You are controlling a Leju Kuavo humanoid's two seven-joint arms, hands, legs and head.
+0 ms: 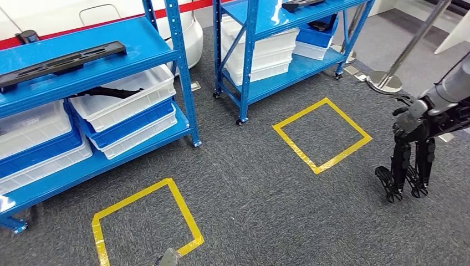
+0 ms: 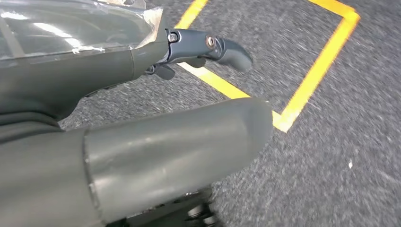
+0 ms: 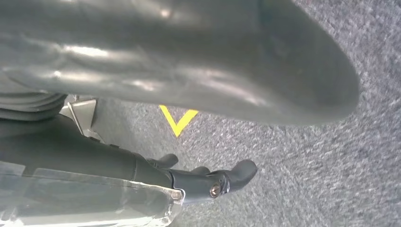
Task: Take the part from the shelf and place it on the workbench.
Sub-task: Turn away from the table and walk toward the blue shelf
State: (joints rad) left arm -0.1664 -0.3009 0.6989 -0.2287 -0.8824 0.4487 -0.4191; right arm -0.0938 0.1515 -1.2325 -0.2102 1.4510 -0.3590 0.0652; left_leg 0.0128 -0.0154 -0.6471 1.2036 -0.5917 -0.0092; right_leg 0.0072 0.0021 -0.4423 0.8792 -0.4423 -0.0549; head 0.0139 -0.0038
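Fingers (image 1: 407, 172) of the right hand (image 1: 410, 149) hang apart over the grey carpet (image 1: 266, 199), holding nothing. Left hand (image 2: 142, 118) fingers (image 2: 222, 47) likewise hold nothing, above a yellow tape square (image 2: 302, 90). Well apart from both, a long black part (image 1: 61, 64) lies flat on the blue shelf (image 1: 111, 41).

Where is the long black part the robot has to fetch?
In the head view, the long black part lies on the left blue shelf's top level, above the white bins.
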